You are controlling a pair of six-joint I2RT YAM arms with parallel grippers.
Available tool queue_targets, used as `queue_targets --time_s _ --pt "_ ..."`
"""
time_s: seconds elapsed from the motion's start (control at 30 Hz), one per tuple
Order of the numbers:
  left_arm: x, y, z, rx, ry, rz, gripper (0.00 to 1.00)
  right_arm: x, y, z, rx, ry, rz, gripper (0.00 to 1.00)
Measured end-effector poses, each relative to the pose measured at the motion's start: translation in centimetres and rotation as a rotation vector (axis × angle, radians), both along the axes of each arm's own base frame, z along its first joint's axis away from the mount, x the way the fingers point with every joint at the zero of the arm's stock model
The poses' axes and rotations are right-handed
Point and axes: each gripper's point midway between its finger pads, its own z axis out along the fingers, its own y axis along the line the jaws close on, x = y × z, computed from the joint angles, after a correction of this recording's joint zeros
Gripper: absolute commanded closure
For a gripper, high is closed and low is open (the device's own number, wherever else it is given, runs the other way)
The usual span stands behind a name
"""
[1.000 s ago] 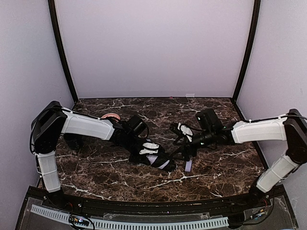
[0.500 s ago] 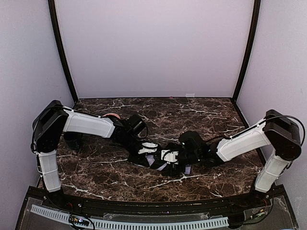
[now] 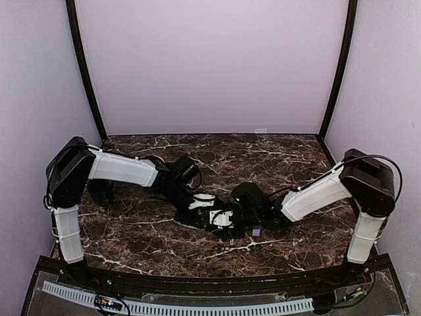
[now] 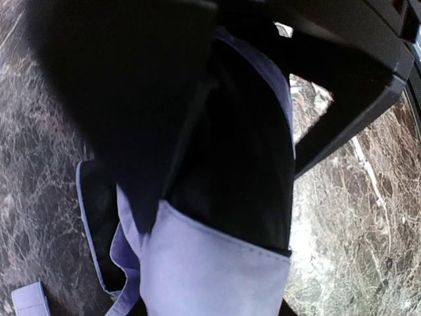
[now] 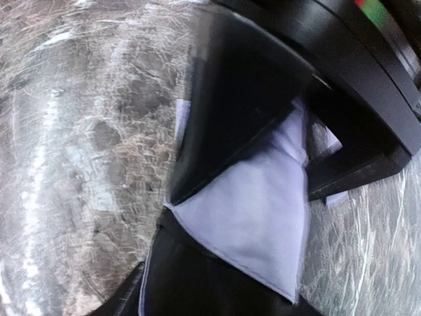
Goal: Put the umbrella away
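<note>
The umbrella (image 3: 199, 222) lies folded on the marble table's middle, mostly hidden under both grippers. My left gripper (image 3: 200, 204) is shut on it from the left. In the left wrist view its lavender fabric (image 4: 217, 263) and black underside fill the space between the dark fingers. My right gripper (image 3: 223, 218) has come in from the right and meets the bundle. In the right wrist view a lavender fold (image 5: 263, 217) over black fabric lies between the jaws, which stand apart. A small lavender tab (image 3: 256, 230) lies just to the right.
A small red-patterned bowl (image 3: 150, 158) peeks out behind the left forearm at the back left. Black frame posts and pale walls enclose the marble table (image 3: 296, 158). A ribbed strip runs along the near edge.
My right arm has swung from the middle right down and left onto the umbrella, closing up to the left gripper. The left gripper has stayed on the umbrella, shifting slightly.
</note>
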Motion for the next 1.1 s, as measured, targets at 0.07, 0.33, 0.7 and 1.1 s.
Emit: queue_targets --time_s 0.07,0.33,0.7,1.1 --pt "0.0 0.1 0.0 -0.001 0.019 0.015 0.71 0.2 -0.1 -0.1 -0.008 -0.003 -0.015 0.66" --pt "0.8 1.0 0.9 -0.052 0.059 0.091 0.34 1.0 -0.1 0.1 -0.018 -0.005 -0.062 0.93" --pt "3.2 3.6 11.3 -0.349 -0.141 0.286 0.19 3.7 -2.6 1.5 0.004 0.06 -0.205 1.0" --pt "2.7 3.4 18.3 -0.613 -0.19 0.355 0.19 9.4 -7.5 16.2 0.247 -0.082 -0.366 1.0"
